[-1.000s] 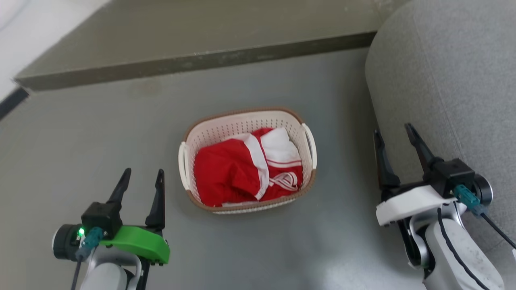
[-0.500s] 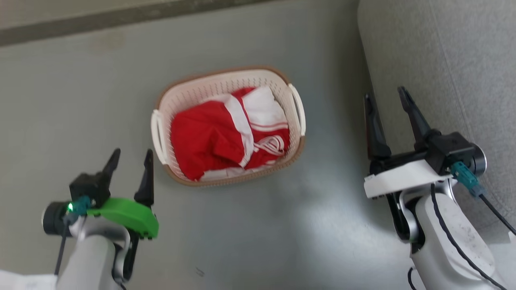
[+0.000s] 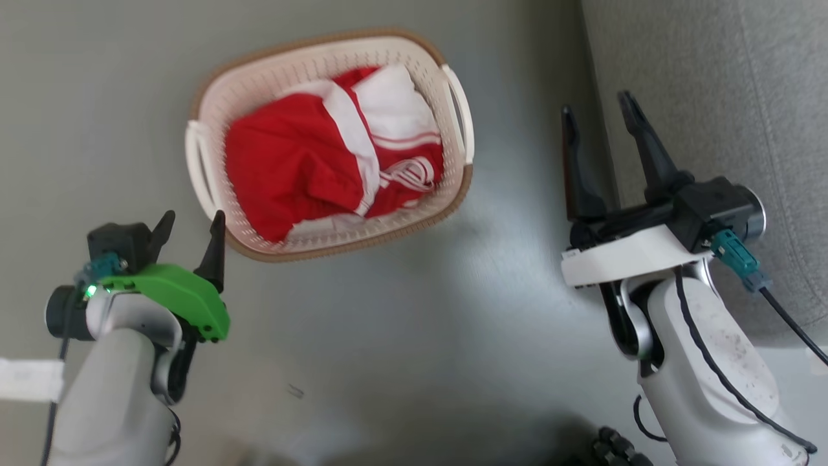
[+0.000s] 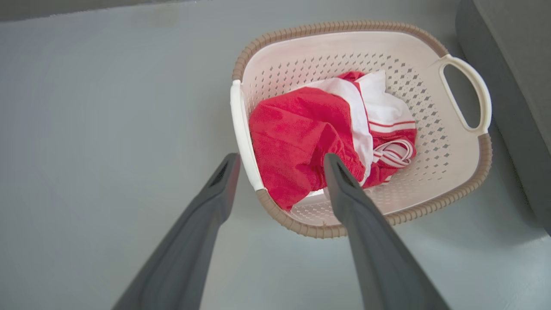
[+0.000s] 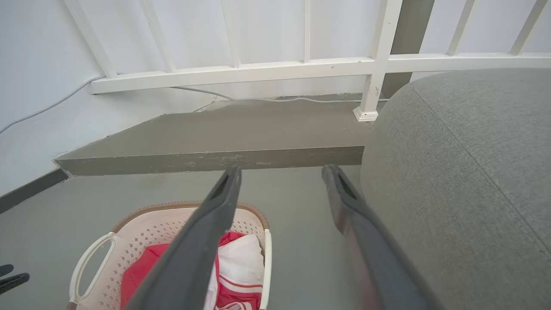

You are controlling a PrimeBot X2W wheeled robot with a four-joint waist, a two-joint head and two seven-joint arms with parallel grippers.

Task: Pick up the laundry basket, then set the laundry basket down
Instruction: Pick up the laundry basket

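The robot's left gripper [image 3: 194,217] hangs with its two long dark fingers spread apart and holding nothing, just short of the near left corner of the laundry basket [image 3: 310,61], a cream-white perforated plastic tub with a brown woven-look rim. In the left wrist view the left gripper [image 4: 280,157] frames the basket's white left handle [image 4: 241,129]: one finger lies over bare floor, the other over the crumpled red-and-white clothing [image 4: 301,129] inside. No contact with the laundry basket [image 4: 366,56] can be seen.

The right gripper [image 3: 596,103] is also spread wide and empty. It sits between the basket's white right handle [image 3: 459,116] and the rounded grey fabric sofa [image 3: 711,84], apart from the handle and close beside the upholstery.

The basket rests flat on the smooth grey floor [image 3: 388,336], its right side near the sofa's base.

From the right wrist, the right gripper [image 5: 282,168] points past the laundry basket [image 5: 142,228] toward a low grey-brown raised step [image 5: 224,137]. A white railing [image 5: 241,71] stands on the step, and a thin white cable [image 5: 258,100] runs along the wall behind. The sofa [image 5: 465,172] bulks just beside the right-hand finger.
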